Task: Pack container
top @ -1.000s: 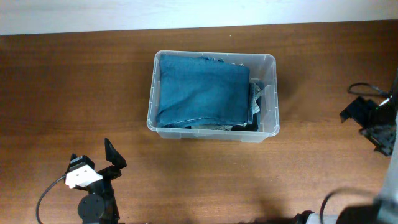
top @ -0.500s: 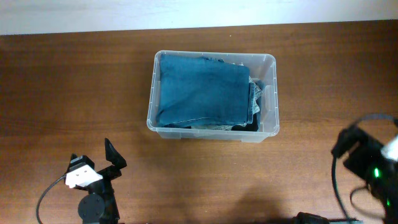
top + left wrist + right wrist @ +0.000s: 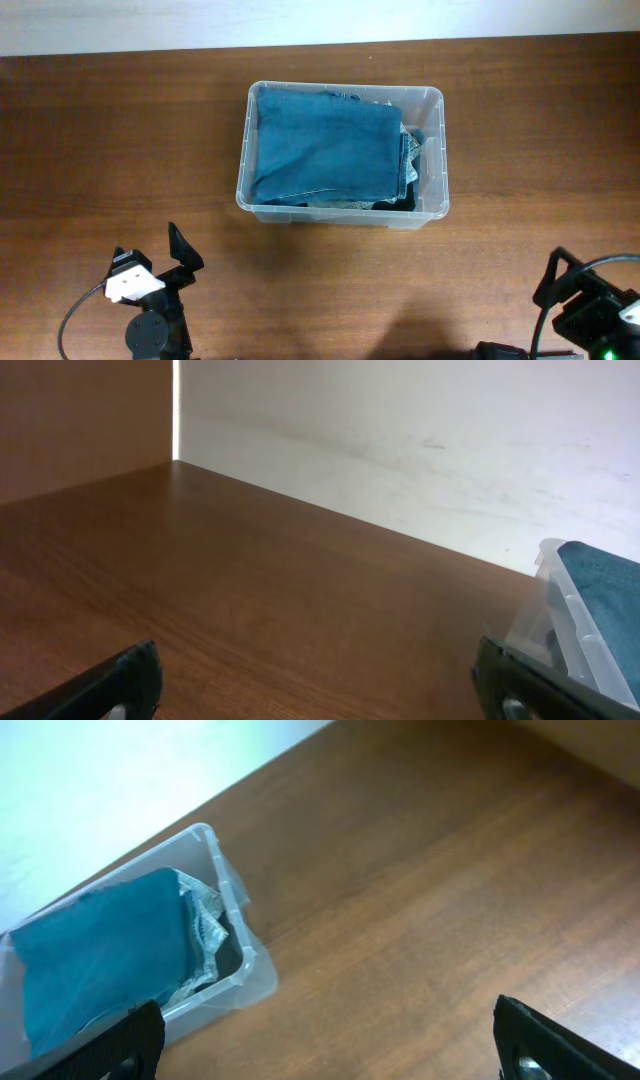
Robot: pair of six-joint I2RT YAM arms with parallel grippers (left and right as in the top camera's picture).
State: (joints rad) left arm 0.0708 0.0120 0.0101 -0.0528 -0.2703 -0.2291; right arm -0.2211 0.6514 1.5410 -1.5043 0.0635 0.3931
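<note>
Now: container (image 3: pixel 340 212) sits upper centre of overhead frame on bench (image 3: pixel 120 130). Folded blue denim (image 3: pixel 325 140) on top, crumpled garment (image 3: pixel 410 160) wedged along right wall. Your left end effector (image 3: pixel 152 262) at lower left, jaws spread wide, empty. Right end effector (image 3: pixel 335 1045) at lower right, jaws likewise apart, holding nothing. Watch it: load looks near rim height. If you tamp it down, fingers could snag denim or drag light bin across bench.

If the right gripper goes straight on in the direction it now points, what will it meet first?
Most likely the bare table. The open right gripper points down at the wood to the right of the container, whose near corner lies left of its line. Depth is unclear, so how narrowly it passes the container cannot be told.
</note>
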